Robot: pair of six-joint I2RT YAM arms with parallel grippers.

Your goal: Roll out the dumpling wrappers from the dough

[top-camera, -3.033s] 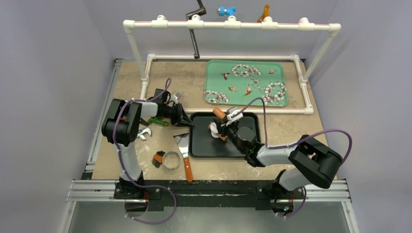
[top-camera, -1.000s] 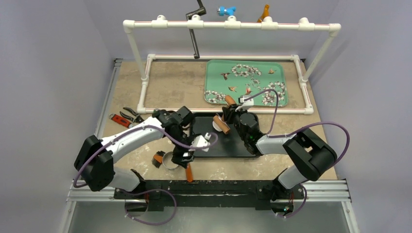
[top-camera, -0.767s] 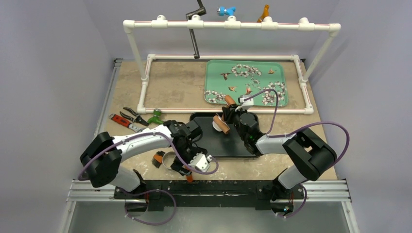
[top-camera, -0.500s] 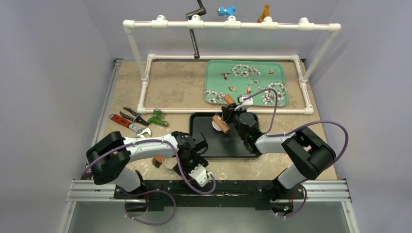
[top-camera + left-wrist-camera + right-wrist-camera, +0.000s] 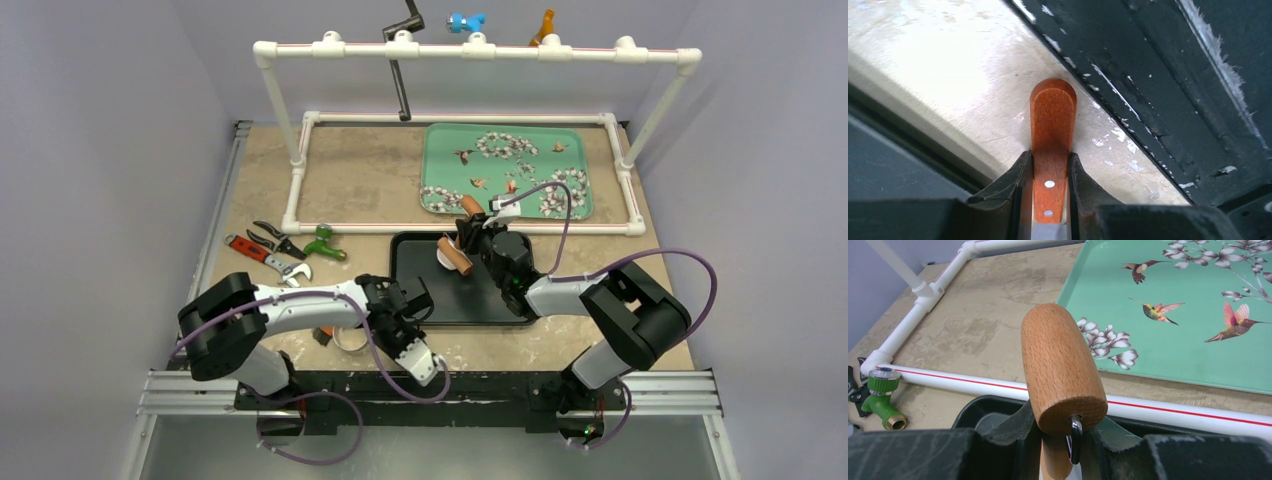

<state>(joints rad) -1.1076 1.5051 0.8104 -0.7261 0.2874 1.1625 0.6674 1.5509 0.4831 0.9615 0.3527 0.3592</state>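
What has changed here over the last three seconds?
The left gripper swung from the left-side tools to the near edge and closed on the wooden-handled scraper. The right gripper carried the wooden roller farther back in the black tray. Teal tray unmoved.

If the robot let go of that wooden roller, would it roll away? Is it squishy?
It would probably roll: the wooden roller is a smooth round cylinder on a metal pin. It looks like solid wood, so likely stiff, not squishy. The right gripper pinches its handle on both sides, so slipping seems unlikely.
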